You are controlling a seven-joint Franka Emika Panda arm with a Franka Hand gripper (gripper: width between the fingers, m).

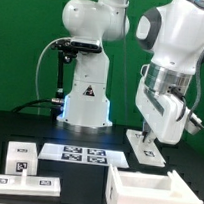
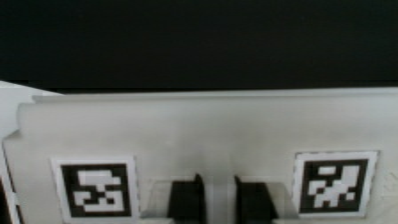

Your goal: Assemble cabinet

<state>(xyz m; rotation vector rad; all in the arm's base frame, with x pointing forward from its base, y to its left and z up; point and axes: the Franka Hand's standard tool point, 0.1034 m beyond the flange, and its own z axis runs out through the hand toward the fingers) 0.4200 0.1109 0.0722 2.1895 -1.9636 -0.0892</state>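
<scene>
The wrist view's edge is cutting off the gripper [image 2: 212, 200], so you are not seeing whether it is clamping; the white panel [image 2: 196, 125] is blurring. The cabinet box [image 1: 151, 187] is running off the exterior view's lower edge.

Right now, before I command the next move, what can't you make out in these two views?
1. Exterior view: the gripper is too small to show whether its tips touch the white panel below it.
2. Wrist view: the picture is blurred and its bottom edge cuts off the fingers, so open or shut is unclear.
3. Exterior view: the cabinet box is cut by the bottom edge, so its lower part is unseen.
</scene>
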